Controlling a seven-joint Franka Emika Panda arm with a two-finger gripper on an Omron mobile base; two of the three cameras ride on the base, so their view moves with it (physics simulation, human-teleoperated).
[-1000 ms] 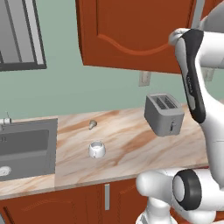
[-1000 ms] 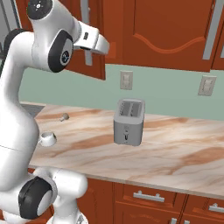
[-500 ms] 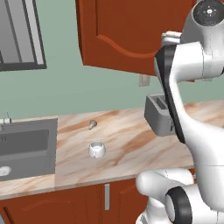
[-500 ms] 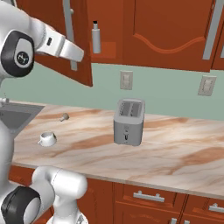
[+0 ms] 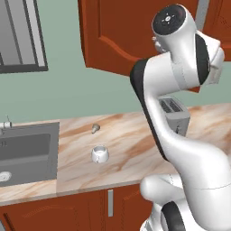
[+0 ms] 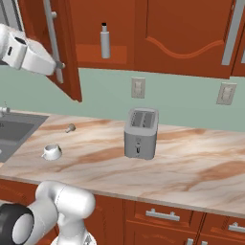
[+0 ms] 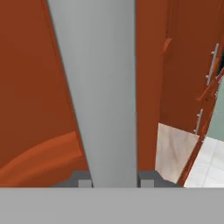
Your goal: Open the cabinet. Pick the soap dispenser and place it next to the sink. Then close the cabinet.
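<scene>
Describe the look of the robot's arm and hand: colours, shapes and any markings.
The arm is glossy white, made of thick rounded segments with dark grey to black bands at the joints and a round dark cap with small dots at one joint. The hand has a boxy white body. Its fingertips are small, squared and dark grey. No cables show.

In the left base view the white arm rose from the lower right, bent back at a dark-jointed elbow near mid-frame and reached toward the upper right. In the right base view its white forearm and wrist entered at the upper left edge, the pincer [image 6: 59,65] at its end. In the hand view the pincer's dark fingertips [image 7: 84,183] stood clamped on either side of a grey bar at the bottom centre.
</scene>
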